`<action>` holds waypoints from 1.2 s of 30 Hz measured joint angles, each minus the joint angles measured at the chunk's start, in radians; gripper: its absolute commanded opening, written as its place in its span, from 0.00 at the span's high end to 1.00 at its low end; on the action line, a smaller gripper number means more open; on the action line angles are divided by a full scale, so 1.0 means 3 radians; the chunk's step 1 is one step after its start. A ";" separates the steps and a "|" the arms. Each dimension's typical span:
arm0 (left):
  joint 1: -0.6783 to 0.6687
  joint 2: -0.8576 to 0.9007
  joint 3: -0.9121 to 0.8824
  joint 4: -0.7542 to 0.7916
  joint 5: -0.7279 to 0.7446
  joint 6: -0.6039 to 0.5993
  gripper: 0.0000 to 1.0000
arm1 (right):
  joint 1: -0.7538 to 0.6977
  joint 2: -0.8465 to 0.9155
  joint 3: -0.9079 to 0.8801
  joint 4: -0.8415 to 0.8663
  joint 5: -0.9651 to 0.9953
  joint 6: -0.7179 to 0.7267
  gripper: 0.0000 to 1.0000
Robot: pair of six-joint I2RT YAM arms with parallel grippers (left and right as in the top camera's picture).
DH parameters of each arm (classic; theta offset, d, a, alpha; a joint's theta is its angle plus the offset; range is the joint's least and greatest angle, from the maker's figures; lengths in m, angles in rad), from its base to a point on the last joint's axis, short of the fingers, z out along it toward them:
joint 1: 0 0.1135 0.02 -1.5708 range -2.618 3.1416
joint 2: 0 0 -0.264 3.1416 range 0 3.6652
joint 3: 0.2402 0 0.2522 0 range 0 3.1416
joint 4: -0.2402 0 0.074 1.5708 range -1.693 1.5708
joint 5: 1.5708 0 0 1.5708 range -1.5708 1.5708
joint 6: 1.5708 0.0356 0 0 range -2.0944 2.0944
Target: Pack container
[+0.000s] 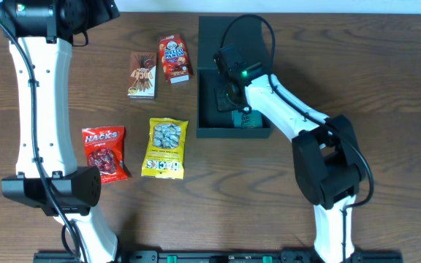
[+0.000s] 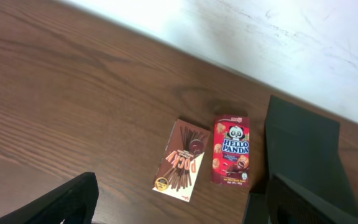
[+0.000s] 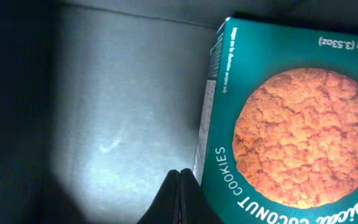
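The container (image 1: 209,130) is a dark square box right of centre, its flap lid (image 1: 218,40) lying open toward the back. My right gripper (image 1: 234,93) reaches down inside it. In the right wrist view that gripper (image 3: 179,177) is shut with nothing between its fingers, just left of a teal coconut cookie carton (image 3: 291,137) lying on the container floor (image 3: 117,124). My left gripper (image 2: 182,186) hangs open and empty high over the table's back left. Below it lie a Pocky box (image 2: 181,160), a Hello Panda box (image 2: 231,151) and the container's lid (image 2: 303,143).
Left of the container lie the Pocky box (image 1: 142,74), the red Hello Panda box (image 1: 175,58), a red Hacks bag (image 1: 106,153) and a yellow candy bag (image 1: 166,148). The left arm's white links (image 1: 39,109) run along the table's left side.
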 measured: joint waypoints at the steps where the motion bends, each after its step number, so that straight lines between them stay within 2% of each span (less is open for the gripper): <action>1: 0.0000 0.0000 0.0000 0.0000 0.0000 0.0000 0.12 | -0.0006 0.0000 0.0000 -0.0008 0.0042 0.0051 0.98; 8: 0.0000 0.0000 0.0000 -0.0010 0.0000 0.0000 0.12 | -0.0014 0.0000 0.0000 -0.0033 0.0186 0.0266 0.98; 15: 0.0000 0.0000 -0.0003 -0.0018 -0.0001 0.0053 0.12 | -0.0017 0.0000 0.0034 -0.0099 0.0126 0.0247 0.98; 18: 0.0000 -0.0003 -0.0100 0.0029 0.0000 0.0111 0.12 | -0.0024 -0.0019 0.0230 -0.0291 0.0094 0.0225 0.99; 22: 0.0000 0.0001 -0.0524 0.0163 0.0003 0.0160 0.12 | -0.0150 -0.0292 0.0617 -0.0450 0.0097 0.0125 0.99; 26: 0.0000 0.0005 -0.1041 0.0422 0.0126 0.0173 0.12 | -0.0571 -0.0809 0.0776 -0.0567 0.0093 -0.0046 0.99; 29: -0.0001 0.0005 -0.1368 0.0642 0.0231 0.0173 0.12 | -0.0974 -0.0982 0.0830 -0.0760 -0.0003 -0.0103 0.98; 32: -0.0006 0.0006 -0.1647 0.0829 0.0271 0.0174 0.12 | -0.1424 -0.0940 0.0699 -0.0827 -0.0303 -0.0130 0.98; 36: -0.0006 0.0006 -0.1888 0.0999 0.0278 0.0197 0.11 | -0.1600 -0.0762 0.0300 -0.0675 -0.0659 -0.0148 0.98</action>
